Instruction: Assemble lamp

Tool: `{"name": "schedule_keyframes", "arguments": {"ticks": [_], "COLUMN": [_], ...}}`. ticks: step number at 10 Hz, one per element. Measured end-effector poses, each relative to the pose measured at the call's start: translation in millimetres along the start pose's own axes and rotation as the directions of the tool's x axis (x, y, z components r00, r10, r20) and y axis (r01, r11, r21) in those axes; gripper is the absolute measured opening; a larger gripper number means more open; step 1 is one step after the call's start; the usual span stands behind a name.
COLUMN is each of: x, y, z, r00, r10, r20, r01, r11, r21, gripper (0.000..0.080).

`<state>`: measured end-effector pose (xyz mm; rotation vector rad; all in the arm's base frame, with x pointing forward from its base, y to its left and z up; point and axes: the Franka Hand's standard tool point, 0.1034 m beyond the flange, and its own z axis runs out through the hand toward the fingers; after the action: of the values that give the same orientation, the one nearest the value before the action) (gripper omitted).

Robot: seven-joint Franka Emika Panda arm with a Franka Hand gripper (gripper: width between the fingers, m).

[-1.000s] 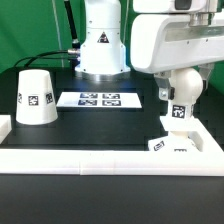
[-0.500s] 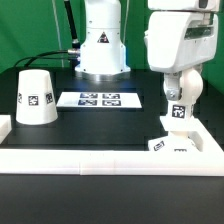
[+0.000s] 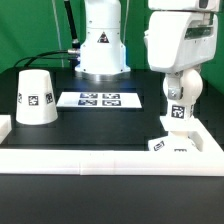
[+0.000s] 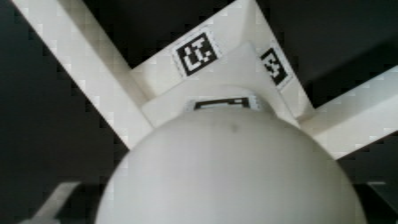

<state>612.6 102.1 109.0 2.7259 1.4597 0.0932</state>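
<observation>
The round bulb (image 3: 181, 92) stands upright on the small angular base block (image 3: 172, 143) at the exterior view's right, in the corner of the white rim. My gripper (image 3: 180, 84) comes down from above and is shut on the bulb. In the wrist view the bulb (image 4: 222, 165) fills the space between my fingers, and the tagged base block (image 4: 222, 62) shows beyond it. The cone shade (image 3: 35, 97) stands alone at the exterior view's left, wide end down.
The marker board (image 3: 98, 99) lies flat at the middle back. A raised white rim (image 3: 100, 160) runs along the front and up both sides. The robot's white pedestal (image 3: 103, 45) stands behind the marker board.
The wrist has turned about its vertical axis over the bulb since one second ago. My fingers have closed on the bulb in the last half second. The shade and base stay put.
</observation>
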Motion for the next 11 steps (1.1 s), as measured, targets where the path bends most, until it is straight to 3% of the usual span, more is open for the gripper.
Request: {"name": "schedule_keyframes", "arguments": {"ticks": [2,7,11], "x": [-0.2,-2.4,-4.6], "y": [0.1,1.4,1.1], "z": [0.0,-0.2,0.2], "r00": [0.991,0.795,0.465], "r10": [0.133,0.606,0.885], "r20": [-0.004,-0.028,-0.013], "r01": [-0.133,-0.606,-0.885], "r11": [0.991,0.795,0.466], "r21": [0.002,0.008,0.013], "gripper": [0.0577,0.0579,0.0579]}}
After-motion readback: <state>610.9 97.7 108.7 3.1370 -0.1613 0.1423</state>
